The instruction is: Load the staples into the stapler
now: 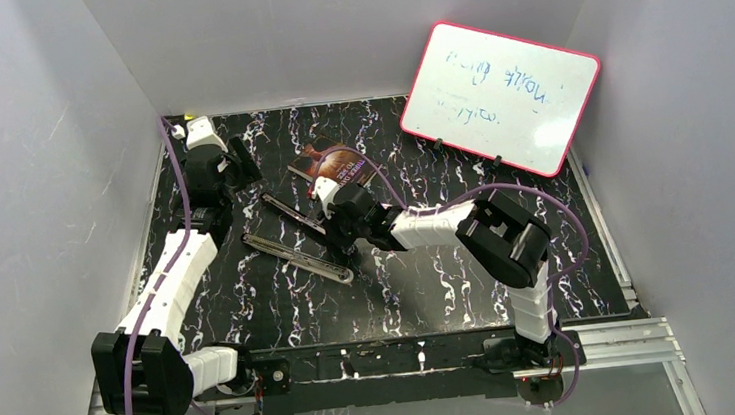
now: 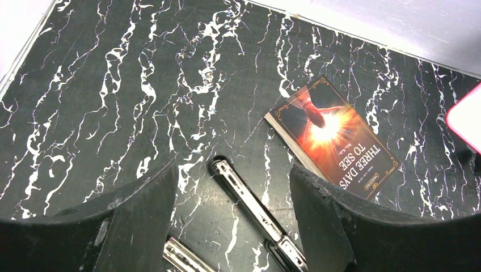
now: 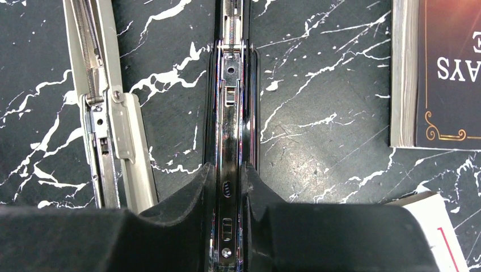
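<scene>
Two staplers lie opened flat on the black marbled table. They are side by side. In the right wrist view the grey stapler [image 3: 108, 113] lies on the left and the black-and-chrome stapler [image 3: 230, 85] runs down the middle. My right gripper [image 3: 227, 170] is shut on that chrome stapler, one finger pressed against each side. My left gripper [image 2: 232, 170] hangs open above the chrome stapler's far end [image 2: 249, 198], touching nothing. The staples are out of view. A white card corner with a red line [image 3: 434, 226] shows at the right.
A paperback book [image 1: 340, 165] lies just behind the staplers, close to the right gripper [image 1: 338, 232]. A pink-framed whiteboard [image 1: 499, 96] leans at the back right. Grey walls close in the table on three sides. The left gripper [image 1: 240, 168] is at the back left.
</scene>
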You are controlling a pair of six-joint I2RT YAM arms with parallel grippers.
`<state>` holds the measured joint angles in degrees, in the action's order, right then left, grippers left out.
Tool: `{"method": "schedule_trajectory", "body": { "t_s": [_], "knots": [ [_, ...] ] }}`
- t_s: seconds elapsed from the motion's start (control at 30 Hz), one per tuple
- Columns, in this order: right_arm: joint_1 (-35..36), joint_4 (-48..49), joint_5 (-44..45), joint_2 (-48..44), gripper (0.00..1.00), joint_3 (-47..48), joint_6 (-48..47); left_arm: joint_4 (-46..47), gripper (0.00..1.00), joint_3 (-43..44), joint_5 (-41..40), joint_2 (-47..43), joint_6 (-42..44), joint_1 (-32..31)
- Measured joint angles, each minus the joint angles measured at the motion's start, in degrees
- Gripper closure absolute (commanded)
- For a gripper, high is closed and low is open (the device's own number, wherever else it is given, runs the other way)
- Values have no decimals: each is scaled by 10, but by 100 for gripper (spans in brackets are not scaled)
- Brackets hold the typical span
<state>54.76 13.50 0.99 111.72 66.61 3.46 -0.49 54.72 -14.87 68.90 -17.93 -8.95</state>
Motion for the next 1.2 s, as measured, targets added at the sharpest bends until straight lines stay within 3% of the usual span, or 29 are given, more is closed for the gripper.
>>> {"method": "schedule_trajectory", "body": {
  "t_s": [0.13, 0.53, 0.67, 0.87, 1.07, 1.2],
  "knots": [
    [0, 0, -11, 0, 84, 0, -15, 0, 30, 0, 0, 0, 2, 0],
    [0, 1, -17, 0, 85, 1, -47, 0, 30, 0, -1, 0, 4, 0],
    [0, 2, -23, 0, 78, 1, -62, 0, 30, 0, -1, 0, 4, 0],
    [0, 0, -28, 0, 48, 0, -68, 0, 32, 0, -1, 0, 5, 0],
    [0, -2, -20, -46, 45, -19, -46, 0, 32, 0, -1, 0, 6, 0],
    [0, 5, 38, -130, 45, -56, -9, 0, 32, 0, -1, 0, 7, 0]
  ]
}}
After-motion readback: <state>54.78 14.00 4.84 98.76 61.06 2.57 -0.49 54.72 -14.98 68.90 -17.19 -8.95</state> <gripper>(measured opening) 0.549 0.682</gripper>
